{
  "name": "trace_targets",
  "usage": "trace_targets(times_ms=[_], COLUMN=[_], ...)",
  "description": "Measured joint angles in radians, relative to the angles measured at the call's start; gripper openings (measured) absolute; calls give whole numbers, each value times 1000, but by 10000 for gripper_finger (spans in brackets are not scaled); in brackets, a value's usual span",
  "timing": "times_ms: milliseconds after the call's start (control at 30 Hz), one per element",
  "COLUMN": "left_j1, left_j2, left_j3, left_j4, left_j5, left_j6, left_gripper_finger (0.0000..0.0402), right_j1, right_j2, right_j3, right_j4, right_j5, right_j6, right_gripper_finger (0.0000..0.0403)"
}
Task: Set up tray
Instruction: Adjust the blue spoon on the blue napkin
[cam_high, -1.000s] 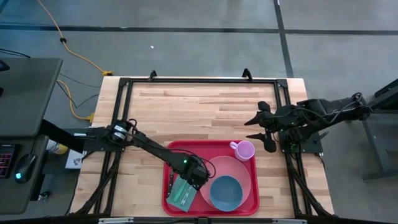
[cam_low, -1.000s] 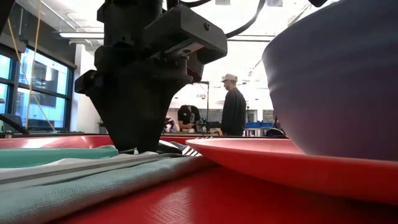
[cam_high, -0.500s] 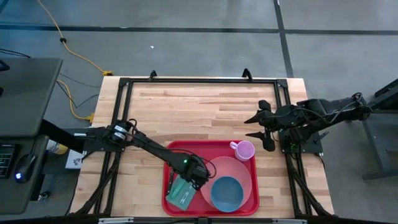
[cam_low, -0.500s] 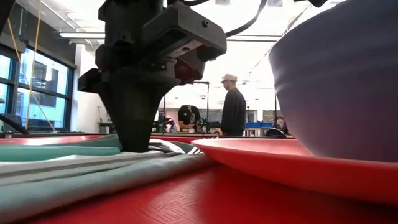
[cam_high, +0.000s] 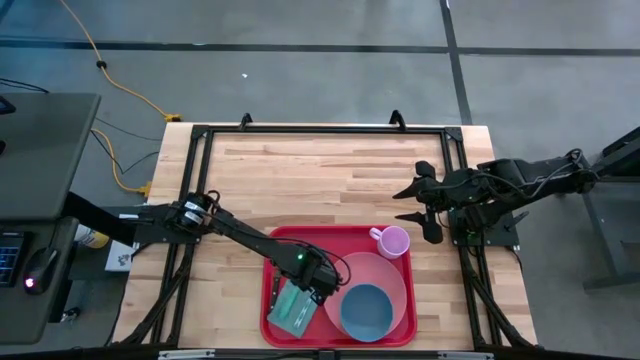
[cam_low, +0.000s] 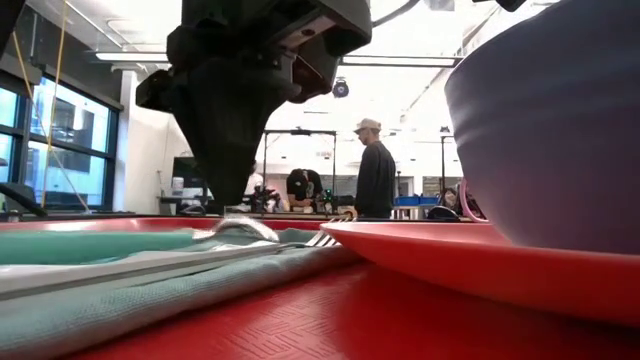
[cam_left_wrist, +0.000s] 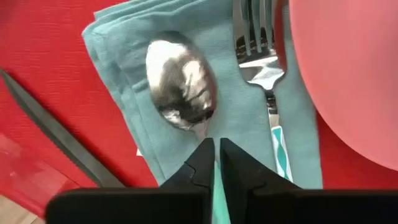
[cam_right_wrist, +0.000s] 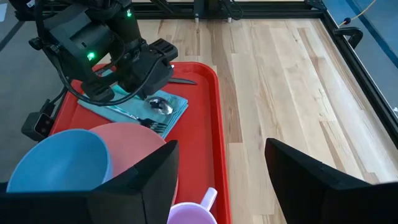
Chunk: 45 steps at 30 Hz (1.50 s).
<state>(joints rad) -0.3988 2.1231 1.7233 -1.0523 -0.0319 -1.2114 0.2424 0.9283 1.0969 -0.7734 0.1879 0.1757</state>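
The red tray (cam_high: 300, 240) lies at the table's near edge. On it are a folded teal napkin (cam_high: 293, 312), a pink plate (cam_high: 385, 270) with a blue bowl (cam_high: 366, 312) on it, and a pink mug (cam_high: 392, 241). A spoon (cam_left_wrist: 180, 84) and a fork (cam_left_wrist: 258, 37) lie on the napkin, and a knife (cam_left_wrist: 50, 130) lies on the tray beside it. My left gripper (cam_high: 312, 288) stands over the napkin, shut above the spoon's handle. My right gripper (cam_high: 425, 210) waits open near the table's right edge, touching nothing. My left gripper holds nothing between its two fingers; the spoon's teal handle (cam_left_wrist: 216, 177) lies below them. The fingers come from above, pointing down, and hover above the handle. The spoon's bowl (cam_low: 245, 228) rests on the napkin.
The pink plate's rim (cam_left_wrist: 311, 74) sits close beside the fork. Bare wood (cam_high: 320, 170) lies beyond the tray toward the far edge. A black frame (cam_high: 300, 130) runs round the tabletop. People stand in the room behind (cam_low: 375, 180).
My left gripper has risen a little above the napkin, staying over the same spot. In the low view its fingertips sit higher than a second ago, and the spoon's bowl now shows beneath them.
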Motion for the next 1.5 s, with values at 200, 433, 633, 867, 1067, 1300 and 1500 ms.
trace_targets(times_ms=[200, 433, 633, 867, 1067, 1300, 1500], left_j1=[0, 0, 0, 0, 0, 0, 0], left_j2=[0, 0, -1, -1, 6, 6, 6], left_j3=[0, 0, 0, 0, 0, 0, 0], left_j4=[6, 6, 5, 2, -1, -57, -51], left_j5=[3, 4, -1, -35, -64, -85, -83], left_j6=[2, -2, -4, 9, 29, 11, 11], left_gripper_finger=[10, 68, 82, 72, 89, 129, 158], right_j1=[0, 0, 0, 0, 0, 0, 0], right_j2=[0, 0, 0, 0, 0, 0, 0], right_j3=[0, 0, 0, 0, 0, 0, 0], right_j4=[0, -1, -1, -1, -1, -1, -1], right_j5=[-20, -39, -39, -54, -65, -68, -68], right_j6=[0, 0, 0, 0, 5, 10, 17], right_gripper_finger=[218, 218, 218, 218, 218, 218, 218])
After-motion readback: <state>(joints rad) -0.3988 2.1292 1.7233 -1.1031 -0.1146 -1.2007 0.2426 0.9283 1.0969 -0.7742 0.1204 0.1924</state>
